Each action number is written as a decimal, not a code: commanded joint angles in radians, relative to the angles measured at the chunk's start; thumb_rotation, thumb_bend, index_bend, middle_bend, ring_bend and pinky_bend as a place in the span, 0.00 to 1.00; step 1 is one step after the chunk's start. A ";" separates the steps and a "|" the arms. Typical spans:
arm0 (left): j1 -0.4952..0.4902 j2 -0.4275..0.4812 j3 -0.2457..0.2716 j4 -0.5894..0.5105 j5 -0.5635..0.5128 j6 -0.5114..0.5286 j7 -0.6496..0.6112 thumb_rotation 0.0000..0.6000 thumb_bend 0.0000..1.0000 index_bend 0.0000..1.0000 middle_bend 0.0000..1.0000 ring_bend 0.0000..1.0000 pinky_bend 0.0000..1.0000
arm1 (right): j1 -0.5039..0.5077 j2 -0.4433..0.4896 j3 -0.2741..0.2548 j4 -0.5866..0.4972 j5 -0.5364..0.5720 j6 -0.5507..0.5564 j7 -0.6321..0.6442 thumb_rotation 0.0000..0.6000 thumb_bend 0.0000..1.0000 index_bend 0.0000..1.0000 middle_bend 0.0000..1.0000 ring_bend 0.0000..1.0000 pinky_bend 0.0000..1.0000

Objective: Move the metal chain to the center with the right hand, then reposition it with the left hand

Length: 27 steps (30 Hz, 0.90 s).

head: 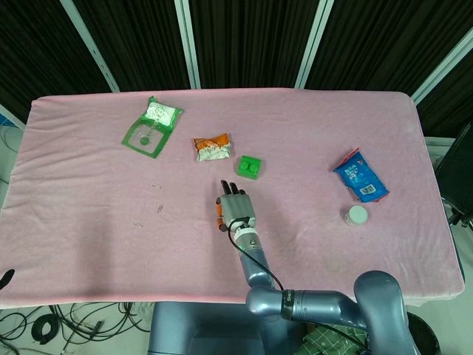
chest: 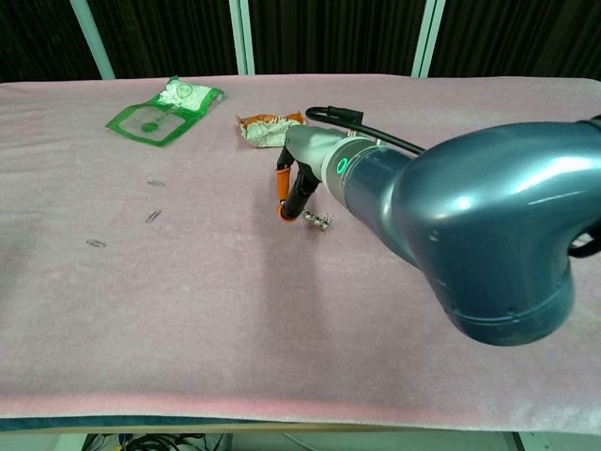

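Note:
My right hand (head: 233,209) is over the middle of the pink table (head: 89,244), just in front of the green brick (head: 249,166). In the chest view the right hand (chest: 292,186) pinches one end of the small metal chain (chest: 320,222) between orange-tipped fingers. The chain trails to the right, at or just above the cloth. The head view hides the chain under the hand. My big grey forearm (chest: 470,216) fills the right of the chest view. Only a fingertip of the left hand shows, at the left edge of the head view.
An orange snack packet (head: 212,148) and a green-and-white packet (head: 153,126) lie at the back left. A blue packet (head: 360,176) and a white jar (head: 355,215) sit on the right. Small paper clips (chest: 152,216) are scattered at the left.

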 commanded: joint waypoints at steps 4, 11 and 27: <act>0.002 0.000 0.001 0.001 0.004 0.005 -0.005 1.00 0.19 0.04 0.00 0.00 0.00 | 0.021 -0.045 0.031 0.078 0.016 -0.062 0.062 1.00 0.34 0.61 0.00 0.00 0.18; -0.001 -0.001 0.005 0.000 0.009 0.000 0.000 1.00 0.19 0.04 0.00 0.00 0.00 | 0.050 -0.080 0.042 0.137 -0.009 -0.092 0.096 1.00 0.34 0.61 0.00 0.00 0.18; -0.002 0.001 0.005 0.003 0.005 -0.003 -0.008 1.00 0.19 0.04 0.00 0.00 0.00 | 0.073 -0.118 0.063 0.203 -0.009 -0.159 0.159 1.00 0.04 0.06 0.00 0.00 0.18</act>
